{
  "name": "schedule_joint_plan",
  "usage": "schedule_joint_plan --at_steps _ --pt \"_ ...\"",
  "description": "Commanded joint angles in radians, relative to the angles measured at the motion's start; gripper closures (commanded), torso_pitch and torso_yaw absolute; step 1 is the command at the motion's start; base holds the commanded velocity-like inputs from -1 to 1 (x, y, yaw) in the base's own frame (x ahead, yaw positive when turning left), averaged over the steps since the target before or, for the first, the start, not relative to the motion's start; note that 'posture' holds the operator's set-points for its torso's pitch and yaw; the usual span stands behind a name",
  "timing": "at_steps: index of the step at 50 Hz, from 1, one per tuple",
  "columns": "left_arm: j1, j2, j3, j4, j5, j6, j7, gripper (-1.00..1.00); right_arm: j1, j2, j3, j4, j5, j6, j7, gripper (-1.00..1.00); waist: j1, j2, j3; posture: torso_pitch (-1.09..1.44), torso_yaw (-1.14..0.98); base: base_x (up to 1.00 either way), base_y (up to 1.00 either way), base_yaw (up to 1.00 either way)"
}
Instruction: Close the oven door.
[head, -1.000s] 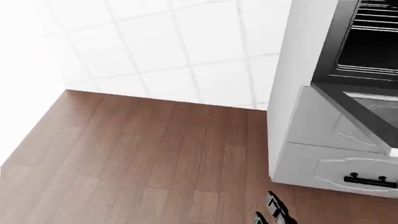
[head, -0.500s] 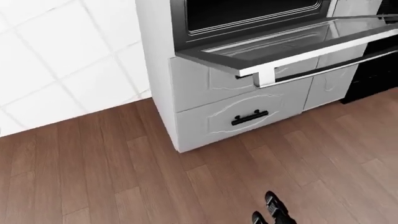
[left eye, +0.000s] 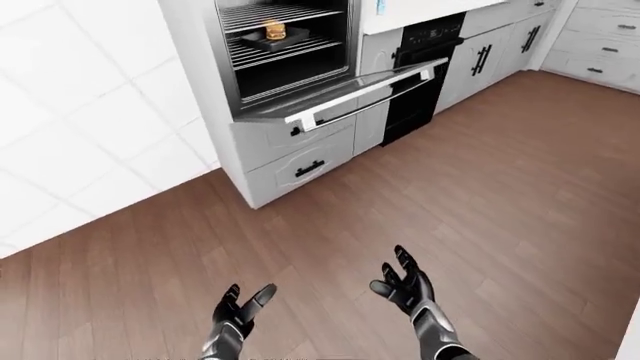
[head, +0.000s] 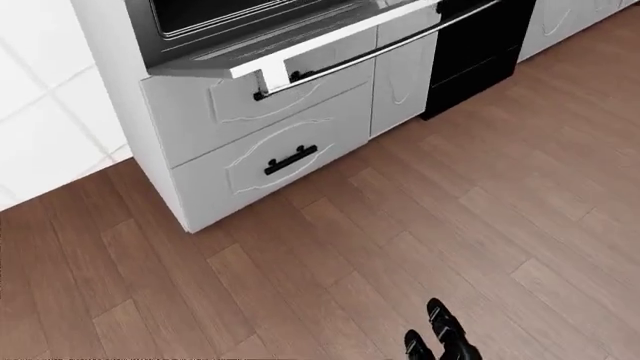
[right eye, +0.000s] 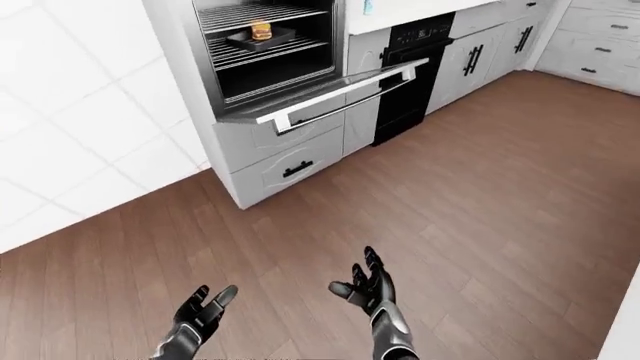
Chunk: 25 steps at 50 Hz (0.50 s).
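floor: brown wood boards | wall: big white tiles | cupboards: white, black handles

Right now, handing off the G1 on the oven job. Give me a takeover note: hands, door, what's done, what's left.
Left hand: open, empty, low in the left-eye view, over the wood floor.
Right hand: open, empty, also well short of the oven.
Oven door: hanging open, roughly level, its bar handle facing the robot. Inside, a tray with food sits on a rack. Drawers sit under the door.
Done: nothing on the door; no contact.
Left: walk in, get a hand under the door's edge, swing it up until shut.
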<state>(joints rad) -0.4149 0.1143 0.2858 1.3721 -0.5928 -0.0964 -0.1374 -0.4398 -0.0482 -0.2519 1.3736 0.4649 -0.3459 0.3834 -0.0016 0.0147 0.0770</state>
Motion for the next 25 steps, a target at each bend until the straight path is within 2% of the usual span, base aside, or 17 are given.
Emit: schedule_joint_plan --at_steps 1,3,4,8,9,10,11,12,13,14,16,20,22,23,24,25 --pt "-0.026 0.003 -0.001 -0.028 -0.002 -0.019 -0.011 -1.00 -0.025 -0.009 0.002 -0.032 -0.003 -0.042 0.021 -1.00 -0.001 -0.006 0.017 0.00 0.00 1.00 0.00 0.00" --pt "-0.027 0.002 -0.001 -0.026 -0.001 -0.020 -0.012 -1.00 -0.024 -0.009 0.003 -0.031 -0.004 -0.045 0.020 -1.00 0.001 -0.030 0.025 0.00 0.00 1.00 0.00 0.00" --pt "-0.027 0.003 -0.001 -0.024 -0.001 -0.021 -0.013 -1.00 -0.024 -0.009 0.003 -0.031 -0.005 -0.046 0.020 -1.00 0.003 -0.028 0.013 0.00 0.00 1.00 0.00 0.00" --pt "-0.026 0.002 -0.001 -0.029 -0.001 -0.018 -0.011 -1.00 -0.024 -0.008 0.003 -0.031 -0.005 -0.047 0.020 -1.00 0.030 -0.067 -0.014 0.00 0.00 1.00 0.00 0.00" --pt "-0.026 0.002 -0.002 -0.028 -0.001 -0.018 -0.010 -1.00 -0.024 -0.008 0.003 -0.031 -0.005 -0.049 0.018 -1.00 0.034 -0.094 -0.025 0.00 0.00 1.00 0.00 0.00" --pt "-0.026 0.002 -0.001 -0.026 0.000 -0.020 -0.011 -1.00 -0.024 -0.008 0.003 -0.031 -0.005 -0.048 0.018 -1.00 0.038 -0.136 -0.052 0.00 0.00 1.00 0.00 0.00" --pt "-0.025 0.003 -0.001 -0.028 -0.001 -0.018 -0.013 -1.00 -0.023 -0.008 0.003 -0.031 -0.005 -0.048 0.016 -1.00 0.029 -0.104 -0.006 0.00 0.00 1.00 0.00 0.00" --pt "-0.025 0.004 -0.001 -0.028 -0.002 -0.018 -0.013 -1.00 -0.023 -0.008 0.004 -0.031 -0.006 -0.049 0.015 -1.00 0.021 -0.071 -0.016 0.00 0.00 1.00 0.00 0.00" --pt "-0.026 0.004 0.001 -0.024 -0.002 -0.020 -0.016 -1.00 -0.023 -0.008 0.004 -0.031 -0.005 -0.048 0.015 -1.00 0.026 -0.058 -0.040 0.00 0.00 1.00 0.00 0.00" --pt "-0.025 0.004 0.001 -0.023 -0.001 -0.021 -0.016 -1.00 -0.024 -0.007 0.004 -0.031 -0.006 -0.048 0.014 -1.00 0.019 -0.052 -0.055 0.00 0.00 1.00 0.00 0.00" --pt "-0.025 0.003 0.002 -0.027 -0.003 -0.019 -0.013 -1.00 -0.024 -0.008 0.004 -0.031 -0.006 -0.049 0.012 -1.00 0.016 -0.048 -0.064 0.00 0.00 1.00 0.00 0.00" --pt "-0.025 0.002 -0.001 -0.029 -0.002 -0.020 -0.009 -1.00 -0.024 -0.007 0.006 -0.031 -0.010 -0.052 0.009 -1.00 0.000 -0.026 -0.089 0.00 0.00 1.00 0.11 0.00" --pt "-0.024 0.002 0.000 -0.026 -0.003 -0.022 -0.012 -1.00 -0.024 -0.008 0.005 -0.030 -0.010 -0.052 0.009 -1.00 -0.003 0.000 -0.107 0.00 0.00 1.00 0.19 0.00" --pt "-0.024 0.003 0.000 -0.027 -0.003 -0.022 -0.012 -1.00 -0.024 -0.009 0.004 -0.031 -0.009 -0.051 0.010 -1.00 0.002 0.025 -0.114 0.00 0.00 1.00 0.36 0.00" --pt "-0.024 0.002 0.000 -0.026 -0.003 -0.022 -0.013 -1.00 -0.024 -0.009 0.006 -0.031 -0.012 -0.053 0.007 -1.00 0.014 0.031 -0.099 0.00 0.00 1.00 0.44 0.00" --pt "-0.025 0.002 -0.001 -0.027 -0.003 -0.021 -0.011 -1.00 -0.024 -0.009 0.004 -0.031 -0.011 -0.053 0.009 -1.00 0.022 -0.002 -0.087 0.00 0.00 1.00 0.47 0.00"
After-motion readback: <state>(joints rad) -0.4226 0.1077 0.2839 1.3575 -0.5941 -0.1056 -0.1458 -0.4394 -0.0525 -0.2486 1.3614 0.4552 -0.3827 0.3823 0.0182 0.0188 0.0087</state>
